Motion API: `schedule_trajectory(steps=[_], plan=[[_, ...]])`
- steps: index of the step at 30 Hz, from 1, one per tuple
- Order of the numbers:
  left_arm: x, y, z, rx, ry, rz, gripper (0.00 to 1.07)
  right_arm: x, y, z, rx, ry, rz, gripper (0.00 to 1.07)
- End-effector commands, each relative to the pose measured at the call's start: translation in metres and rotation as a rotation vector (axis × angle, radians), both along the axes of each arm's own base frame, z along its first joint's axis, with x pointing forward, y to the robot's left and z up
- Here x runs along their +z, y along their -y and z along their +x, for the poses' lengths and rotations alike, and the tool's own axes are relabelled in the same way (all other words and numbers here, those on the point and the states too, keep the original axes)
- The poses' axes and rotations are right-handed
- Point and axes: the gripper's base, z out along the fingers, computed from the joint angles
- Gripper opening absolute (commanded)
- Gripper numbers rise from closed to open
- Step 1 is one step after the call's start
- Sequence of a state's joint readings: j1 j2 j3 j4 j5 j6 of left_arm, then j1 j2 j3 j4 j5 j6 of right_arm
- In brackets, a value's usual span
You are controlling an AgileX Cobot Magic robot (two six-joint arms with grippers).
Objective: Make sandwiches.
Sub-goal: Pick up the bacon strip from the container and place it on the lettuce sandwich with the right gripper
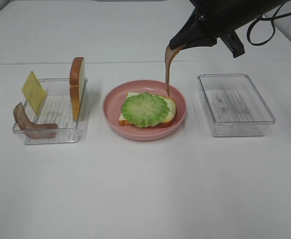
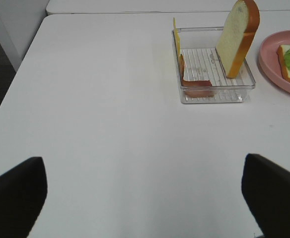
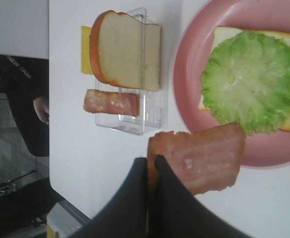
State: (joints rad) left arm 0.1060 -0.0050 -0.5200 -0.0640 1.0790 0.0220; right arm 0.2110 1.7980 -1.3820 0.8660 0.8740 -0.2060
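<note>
The right gripper (image 1: 178, 46) pinches a bacon strip (image 1: 168, 69) that hangs over the back edge of the pink plate (image 1: 135, 135). Lettuce (image 1: 145, 109) lies on bread (image 1: 171, 106) there. The left gripper (image 2: 145, 191) is wide open.

Open table (image 1: 145, 194) in front of plate (image 1: 145, 135); upright bread slice (image 1: 77, 87) and cheese (image 1: 34, 91) crowd left tray (image 1: 61, 135).

Lettuce (image 1: 145, 109) hides most of bottom bread slice (image 1: 171, 112).
</note>
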Motion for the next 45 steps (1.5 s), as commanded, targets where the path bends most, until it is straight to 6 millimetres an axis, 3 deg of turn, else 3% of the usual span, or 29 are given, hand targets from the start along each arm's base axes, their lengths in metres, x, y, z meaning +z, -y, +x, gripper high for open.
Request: schedule_trajectory(steps=[1,7,14,24,33,45], plan=[[-0.001,0.0,-0.003,-0.002,0.02,0.001,1.02,-0.01,-0.007,0.011,-0.049,0.02,0.075,0.0],[-0.001,0.0,-0.003,-0.002,0.02,0.001,1.02,-0.03,-0.021,0.022,-0.022,0.027,0.159,0.0],[-0.001,0.0,-0.003,-0.002,0.02,0.001,1.02,-0.072,-0.051,0.043,-0.003,-0.04,0.252,0.0],[-0.001,0.0,-0.003,-0.002,0.02,0.002,1.02,-0.098,-0.085,0.061,0.054,-0.059,0.258,0.0],[-0.001,0.0,-0.003,-0.001,0.02,0.004,1.02,-0.114,-0.087,0.072,0.035,-0.068,0.24,0.0],[-0.001,0.0,-0.003,-0.001,0.02,0.004,1.02,-0.129,-0.075,0.069,0.079,-0.066,0.023,0.0]])
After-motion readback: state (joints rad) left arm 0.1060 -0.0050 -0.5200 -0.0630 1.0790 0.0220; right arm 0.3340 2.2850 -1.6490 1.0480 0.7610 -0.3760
